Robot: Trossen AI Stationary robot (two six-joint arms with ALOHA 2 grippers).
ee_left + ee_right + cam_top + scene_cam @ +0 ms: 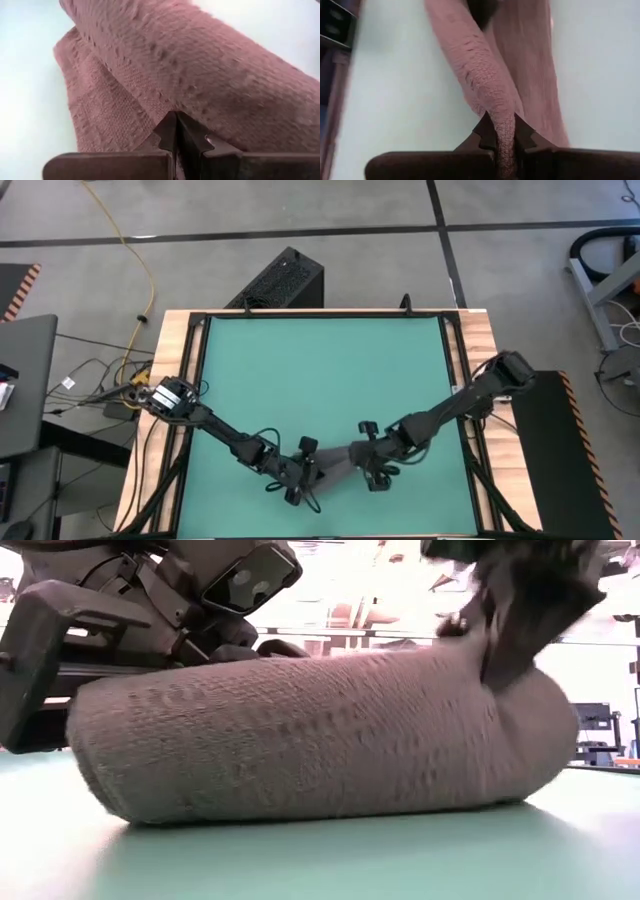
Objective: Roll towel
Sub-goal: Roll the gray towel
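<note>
The grey towel (335, 463) lies as a thick roll near the table's near edge, between my two grippers. In the low view the roll (300, 740) rests lengthwise on the green mat, with its right end pulled up. My left gripper (308, 470) is shut at the roll's left end. In its wrist view a flat layer of towel (100, 115) lies spread beside the roll (200, 65). My right gripper (365, 465) is shut on the towel's right end (500, 640). My left gripper's shut fingertips (172, 125) lie against the towel where the roll meets the flat layer (150, 117), coming in slanting down from the table's left. Nothing shows between the fingers. My right gripper pinches a bunched ridge of towel (502, 125) between its two fingers, at the roll's right end. The fingers slant steeply down from the right and lie along the ridge. That end is lifted and drawn up; the rest of the roll stays on the mat.
The green mat (320, 370) stretches wide toward the far edge, inside a wooden frame (180, 380). A black box (280, 280) stands on the floor beyond the far edge. Cables (110, 385) lie off the table's left side.
</note>
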